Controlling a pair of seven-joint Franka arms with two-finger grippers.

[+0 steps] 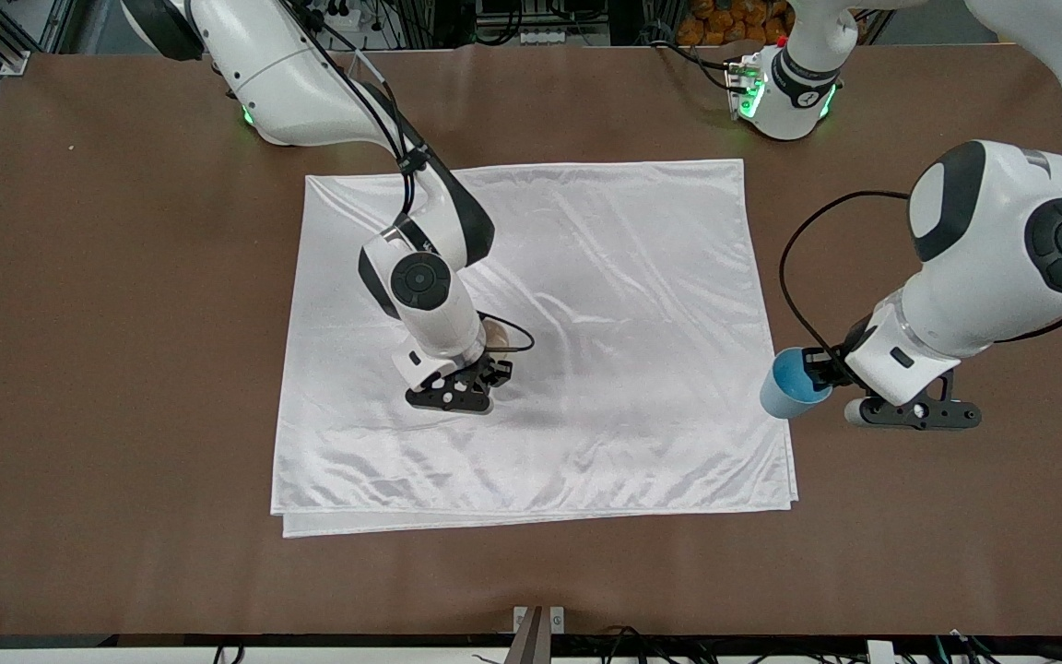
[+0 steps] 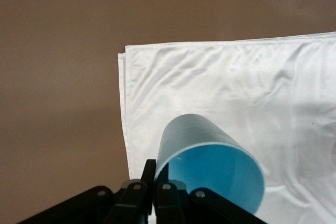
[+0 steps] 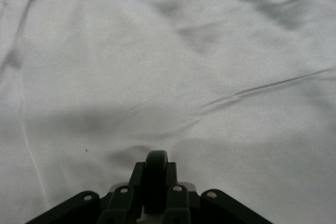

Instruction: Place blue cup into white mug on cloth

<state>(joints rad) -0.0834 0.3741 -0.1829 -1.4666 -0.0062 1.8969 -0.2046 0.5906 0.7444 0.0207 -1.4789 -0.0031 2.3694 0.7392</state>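
Note:
The blue cup (image 1: 784,385) is tilted in the air over the edge of the cloth (image 1: 586,277) at the left arm's end. My left gripper (image 1: 819,373) is shut on its rim, one finger inside and one outside. In the left wrist view the cup (image 2: 210,156) shows its bright blue inside, held by the left gripper (image 2: 155,174). My right gripper (image 1: 492,366) is low over the middle of the cloth, shut on the black loop handle (image 3: 156,162) of the white mug (image 1: 497,335). The mug is mostly hidden under the wrist.
The cloth lies folded on the brown table (image 1: 125,369), with its doubled edge nearest the front camera. In the left wrist view a corner of the cloth (image 2: 126,61) lies beyond the cup. Bare table surrounds the cloth on every side.

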